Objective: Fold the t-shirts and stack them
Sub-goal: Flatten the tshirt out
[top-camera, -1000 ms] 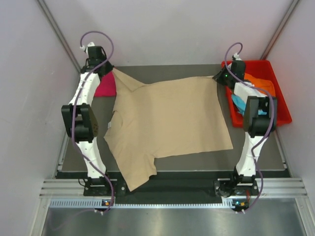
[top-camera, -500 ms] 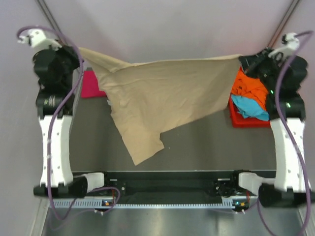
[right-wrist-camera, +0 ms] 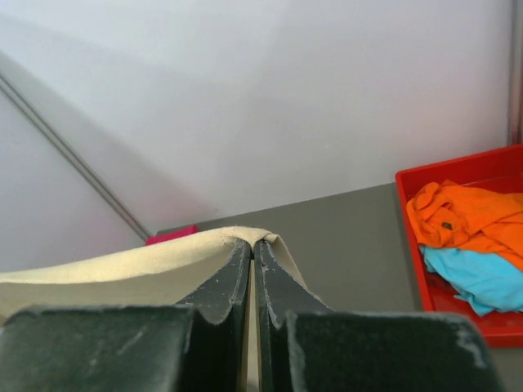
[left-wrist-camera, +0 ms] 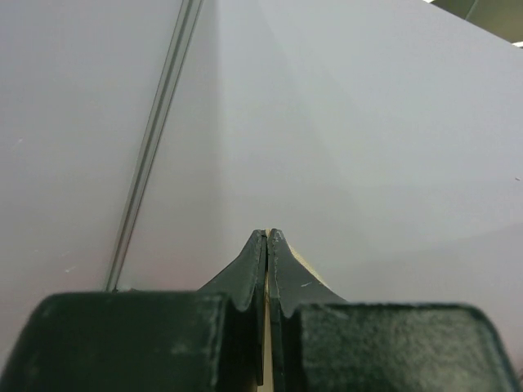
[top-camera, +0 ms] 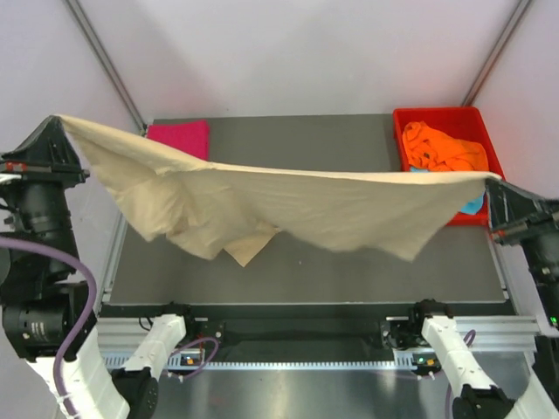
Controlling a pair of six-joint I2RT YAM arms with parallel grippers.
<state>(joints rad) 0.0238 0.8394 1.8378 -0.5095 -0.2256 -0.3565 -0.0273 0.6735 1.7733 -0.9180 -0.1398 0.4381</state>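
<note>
While the left gripper (top-camera: 54, 124) and the right gripper (top-camera: 494, 182) clamp its opposite edges, the beige t-shirt (top-camera: 288, 205) hangs stretched above the table (top-camera: 349, 144), probably to spread flat for folding; which edge, unclear. Magenta t-shirt (top-camera: 179, 138) lies far-left; orange t-shirt (top-camera: 445, 147) waits in the red tray (top-camera: 437, 113).

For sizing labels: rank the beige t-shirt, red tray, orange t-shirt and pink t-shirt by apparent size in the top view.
1. beige t-shirt, held up nearer the camera.
2. red tray.
3. orange t-shirt and pink t-shirt: alike; pink partly covered.
</note>
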